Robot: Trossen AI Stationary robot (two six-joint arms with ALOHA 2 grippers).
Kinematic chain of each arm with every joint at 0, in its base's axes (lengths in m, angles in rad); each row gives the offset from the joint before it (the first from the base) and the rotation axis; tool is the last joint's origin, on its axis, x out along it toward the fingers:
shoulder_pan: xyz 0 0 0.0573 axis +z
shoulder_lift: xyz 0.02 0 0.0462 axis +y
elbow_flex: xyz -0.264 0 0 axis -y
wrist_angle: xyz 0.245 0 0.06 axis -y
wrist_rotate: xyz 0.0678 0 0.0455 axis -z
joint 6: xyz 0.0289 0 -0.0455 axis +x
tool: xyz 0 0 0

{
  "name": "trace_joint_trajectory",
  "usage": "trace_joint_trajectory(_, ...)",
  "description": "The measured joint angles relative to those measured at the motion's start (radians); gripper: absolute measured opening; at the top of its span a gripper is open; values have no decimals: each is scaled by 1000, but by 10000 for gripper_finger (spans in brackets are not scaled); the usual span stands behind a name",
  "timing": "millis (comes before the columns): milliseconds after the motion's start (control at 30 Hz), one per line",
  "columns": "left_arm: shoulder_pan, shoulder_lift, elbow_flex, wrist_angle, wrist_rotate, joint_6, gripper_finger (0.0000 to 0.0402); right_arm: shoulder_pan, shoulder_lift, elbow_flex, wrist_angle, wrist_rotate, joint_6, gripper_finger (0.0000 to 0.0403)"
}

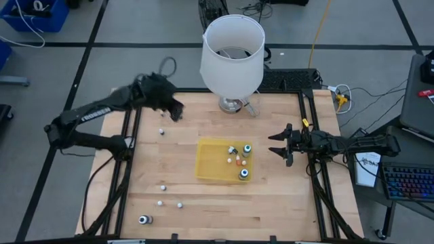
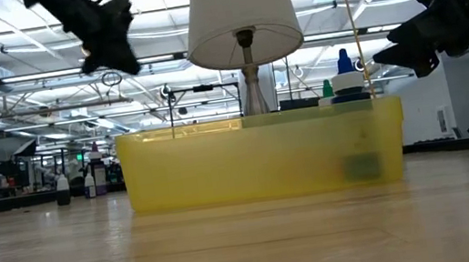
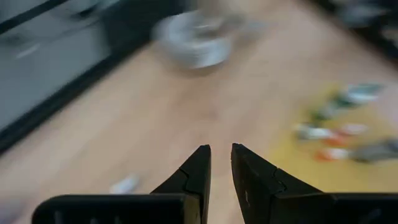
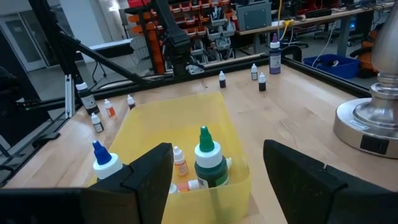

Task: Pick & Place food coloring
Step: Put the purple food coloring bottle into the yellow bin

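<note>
About half the food coloring bottles are sitting in the yellow tray (image 1: 207, 166) at mid-table: a cluster of them (image 1: 239, 159) is gathered at its right end. Several loose bottles (image 1: 161, 202) are lying on the table's left side, awaiting pickup. The left gripper (image 1: 175, 110) is hovering above the far-left area, jaws slightly open and empty. The right gripper (image 1: 277, 144) is waiting just right of the tray, jaws wide open, empty.

One camera looked straight down on the whole desk (image 1: 271, 203). Another sat level at desk height, close to the yellow tray (image 2: 261, 159). Both wrist cameras also faced that tray.
</note>
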Motion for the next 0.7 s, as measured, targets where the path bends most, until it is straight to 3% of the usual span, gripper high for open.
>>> trace_joint_trajectory(100, -117, 2, -91, 128, 93, 0, 67, 0, 0, 0, 0, 0, 0, 238)
trace_joint_trajectory(233, -320, 0, -150, 241, 118, -14, 67, 0, 0, 0, 0, 0, 0, 237)
trace_joint_trajectory(467, -644, 30, -245, 605, -59, 82, 67, 0, 0, 0, 1, 0, 0, 238)
trace_joint_trajectory(567, -700, 69, -309, 734, -107, 145, 67, 0, 0, 0, 1, -1, 0, 238)
trace_joint_trajectory(700, -663, 104, -426, 972, -124, 169, 67, 0, 1, 0, 1, -1, 0, 238)
